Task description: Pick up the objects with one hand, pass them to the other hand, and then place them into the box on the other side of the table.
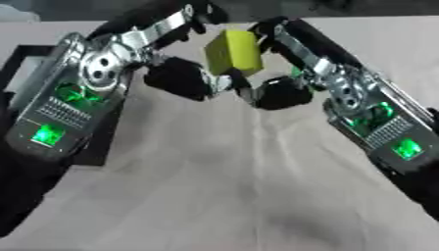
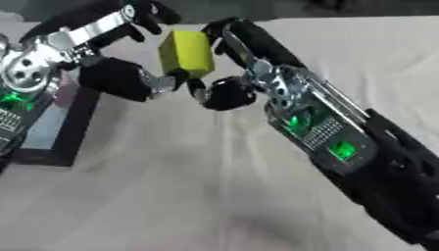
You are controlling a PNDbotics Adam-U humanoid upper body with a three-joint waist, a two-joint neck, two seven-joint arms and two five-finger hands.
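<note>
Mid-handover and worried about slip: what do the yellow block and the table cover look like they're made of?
Yellow block: matte, even colour, soft-edged corners, no glare; possibly foam or dull plastic, can't tell which. Table cover: beige cloth, judging by its shallow wrinkles and dull surface.

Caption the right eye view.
Left hand and right hand meet around a yellow-green rectangular block above the beige cloth-covered table.
</note>
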